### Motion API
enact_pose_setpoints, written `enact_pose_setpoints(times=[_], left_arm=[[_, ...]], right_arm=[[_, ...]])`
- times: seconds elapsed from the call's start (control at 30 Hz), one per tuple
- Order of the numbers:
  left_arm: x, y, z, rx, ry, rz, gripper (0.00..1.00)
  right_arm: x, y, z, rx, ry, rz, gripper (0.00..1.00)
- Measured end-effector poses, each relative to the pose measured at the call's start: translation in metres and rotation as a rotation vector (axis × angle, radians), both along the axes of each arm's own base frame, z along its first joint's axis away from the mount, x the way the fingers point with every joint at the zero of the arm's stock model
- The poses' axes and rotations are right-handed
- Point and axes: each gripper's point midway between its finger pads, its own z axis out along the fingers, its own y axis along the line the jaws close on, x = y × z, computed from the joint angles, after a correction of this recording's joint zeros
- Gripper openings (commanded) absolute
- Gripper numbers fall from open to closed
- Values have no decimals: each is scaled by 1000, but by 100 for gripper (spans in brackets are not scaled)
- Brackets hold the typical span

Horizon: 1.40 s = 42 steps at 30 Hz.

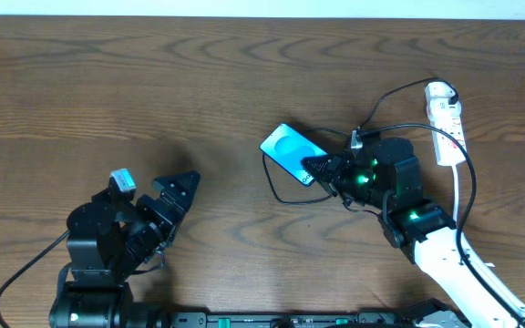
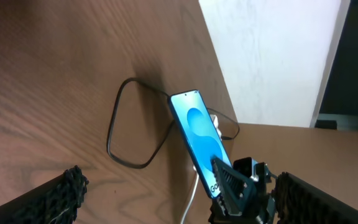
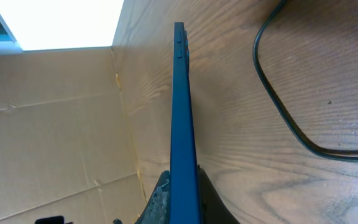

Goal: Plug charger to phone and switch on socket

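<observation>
Gripping one phone [image 1: 288, 148], right claw [image 1: 320, 168] closed on its edge.
Left claw [image 1: 150, 189] gapes wide; one charger [image 2: 110, 134], one socket [image 1: 445, 117] lie on the worktop [image 1: 244, 73].

I see the phone [image 1: 292, 152]. It has a blue frame and a bright blue and white screen. It is tipped up off the table, and my right gripper [image 1: 315, 167] pinches its lower end. The charger [image 2: 109, 140] is a thin black cable. It makes a loop on the table just beside the phone. Its other end reaches the socket [image 1: 443, 109], a long white power strip lying flat, off to my right. I cannot tell if the small tip is in the phone.
</observation>
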Motion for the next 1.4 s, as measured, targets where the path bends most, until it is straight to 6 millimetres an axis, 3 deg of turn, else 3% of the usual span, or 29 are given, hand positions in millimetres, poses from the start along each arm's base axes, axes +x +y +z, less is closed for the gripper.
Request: enact_pose_setpoints(times=[0.47, 0.7, 0.9, 1.4], left_arm=[[3, -4, -8, -40, 65, -7, 98], [11, -16, 1, -104, 33, -64, 99], [12, -22, -17, -162, 136, -69, 100], [22, -24, -31, -219, 239, -40, 99]], right_arm=[[3, 2, 8, 17, -35, 3, 1], [3, 2, 8, 20, -32, 4, 1], [3, 2, 8, 23, -27, 1, 1], [3, 2, 8, 23, -26, 1, 1]])
